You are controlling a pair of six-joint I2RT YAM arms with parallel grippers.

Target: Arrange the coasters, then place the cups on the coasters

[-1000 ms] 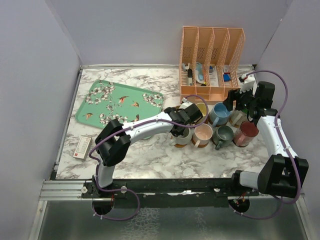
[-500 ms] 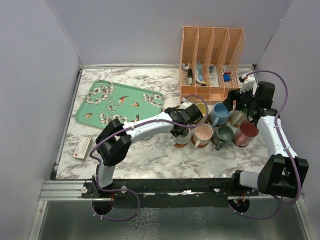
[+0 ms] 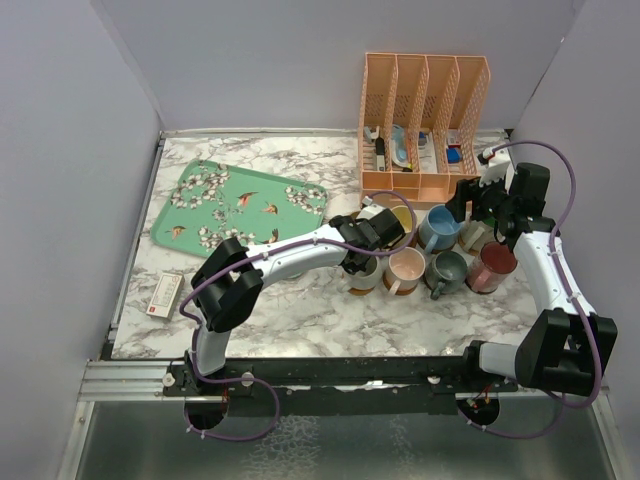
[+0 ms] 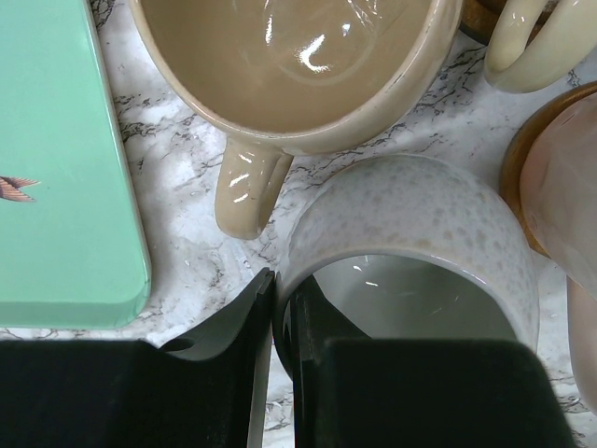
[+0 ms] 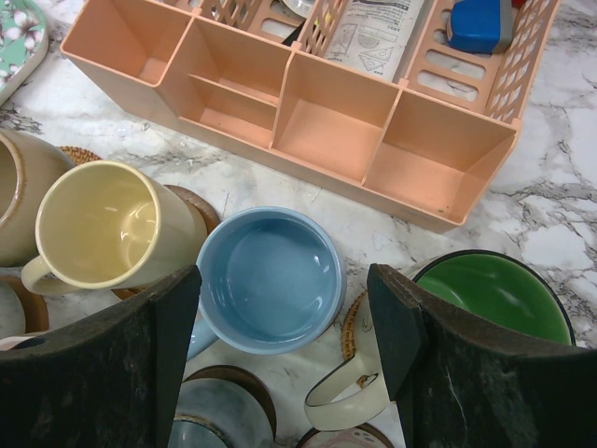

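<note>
I'm bolted to the marble table [image 3: 300, 320]; on it lie a mint tray [image 3: 240, 205], a peach organiser [image 3: 425, 110], a small box [image 3: 164, 295] and coasters [image 5: 199, 207].

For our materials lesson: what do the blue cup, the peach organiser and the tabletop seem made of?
Blue cup: likely glazed ceramic, smooth sheen. Peach organiser: probably matte plastic, moulded slotted walls. Tabletop: grey-veined marble look; stone or laminate unclear.
</note>
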